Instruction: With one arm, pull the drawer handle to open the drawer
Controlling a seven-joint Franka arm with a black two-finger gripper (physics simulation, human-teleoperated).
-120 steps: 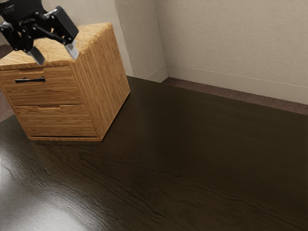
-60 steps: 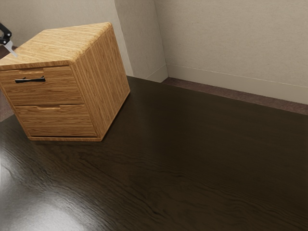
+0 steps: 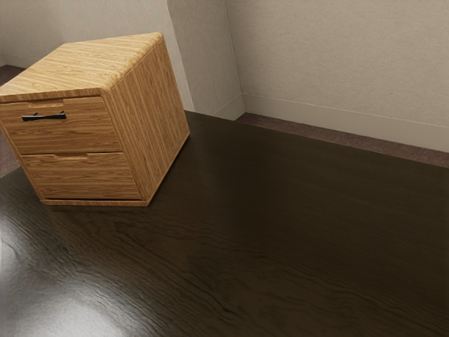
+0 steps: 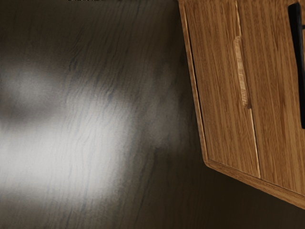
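Observation:
A light wooden cabinet (image 3: 133,105) stands on the dark table at the exterior view's left. Its upper drawer (image 3: 66,126) carries a black bar handle (image 3: 43,116); the lower drawer (image 3: 81,175) has a wooden recessed pull (image 3: 70,158). Both drawer fronts sit flush with the cabinet face. The wrist view looks at the cabinet's front from close by: the black handle (image 4: 297,62), the lower drawer's wooden pull (image 4: 241,71) and the cabinet's bottom edge (image 4: 238,171) show beside the table top.
The dark wood table (image 3: 266,239) stretches wide to the exterior view's right and front of the cabinet. A beige wall (image 3: 337,56) with a pale baseboard (image 3: 344,116) runs behind, with a wall corner (image 3: 203,56) just behind the cabinet.
My gripper, open above the cabinet top a second ago, has moved off toward the exterior view's left and left that view. The cabinet and drawers have not moved.

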